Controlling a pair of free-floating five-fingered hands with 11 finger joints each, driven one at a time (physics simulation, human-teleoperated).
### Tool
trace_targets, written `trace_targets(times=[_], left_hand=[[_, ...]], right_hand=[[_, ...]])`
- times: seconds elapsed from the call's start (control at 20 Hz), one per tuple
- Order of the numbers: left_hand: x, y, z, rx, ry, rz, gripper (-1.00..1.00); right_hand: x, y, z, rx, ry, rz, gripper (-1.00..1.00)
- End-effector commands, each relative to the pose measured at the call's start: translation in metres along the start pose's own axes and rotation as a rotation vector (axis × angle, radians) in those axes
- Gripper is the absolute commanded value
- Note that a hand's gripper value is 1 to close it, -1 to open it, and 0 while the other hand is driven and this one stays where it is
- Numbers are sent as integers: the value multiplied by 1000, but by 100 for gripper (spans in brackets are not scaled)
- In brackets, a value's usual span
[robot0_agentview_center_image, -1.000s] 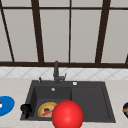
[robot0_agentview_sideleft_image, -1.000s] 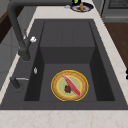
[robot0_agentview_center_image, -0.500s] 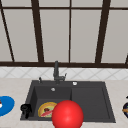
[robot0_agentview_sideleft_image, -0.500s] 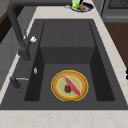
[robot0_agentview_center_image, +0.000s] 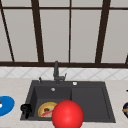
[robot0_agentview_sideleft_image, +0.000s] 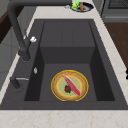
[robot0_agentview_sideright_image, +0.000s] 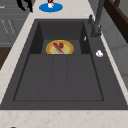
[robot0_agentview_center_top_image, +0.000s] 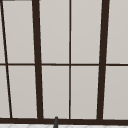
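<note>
My left hand (robot0_agentview_center_image: 26, 109) hangs over the front left corner of the dark sink (robot0_agentview_center_image: 90, 100), holding nothing, its fingers pointing loosely down. It also appears in the right side view, left hand (robot0_agentview_sideright_image: 25, 5), beside the blue plate (robot0_agentview_sideright_image: 50, 7). A yellow-rimmed plate (robot0_agentview_sideleft_image: 69, 85) with a red strip and a dark red piece lies in the sink's deep left basin. A thin dark sliver of my right hand (robot0_agentview_center_image: 127, 90) shows at the picture's right edge, above a dark plate (robot0_agentview_center_image: 125, 110).
A big red ball (robot0_agentview_center_image: 67, 115) covers the sink's front edge in the front view. The black faucet (robot0_agentview_center_image: 56, 72) stands behind the basin. The blue plate (robot0_agentview_center_image: 5, 105) lies on the left counter. The dark plate (robot0_agentview_sideleft_image: 81, 6) carries green and yellow food.
</note>
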Motion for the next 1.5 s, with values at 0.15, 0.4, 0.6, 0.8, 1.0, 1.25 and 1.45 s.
trace_targets(times=[0.15, 0.4, 0.6, 0.8, 1.0, 1.25, 1.45], left_hand=[[0, 0, 0, 0, 0, 0, 0], [0, 0, 0, 0, 0, 0, 0], [0, 0, 0, 0, 0, 0, 0], [0, 0, 0, 0, 0, 0, 0], [0, 0, 0, 0, 0, 0, 0], [0, 0, 0, 0, 0, 0, 0], [0, 0, 0, 0, 0, 0, 0]], right_hand=[[22, -12, 7, -19, 3, 32, -100], [40, -10, 9, -73, -10, 46, -100], [63, -3, 29, -116, 12, 39, -100], [87, 5, 51, -122, 11, 34, -100], [113, 12, 70, -129, 9, 38, -100], [153, 1, 67, -94, 21, 57, -100], [184, -2, 58, -94, 24, 62, -100]])
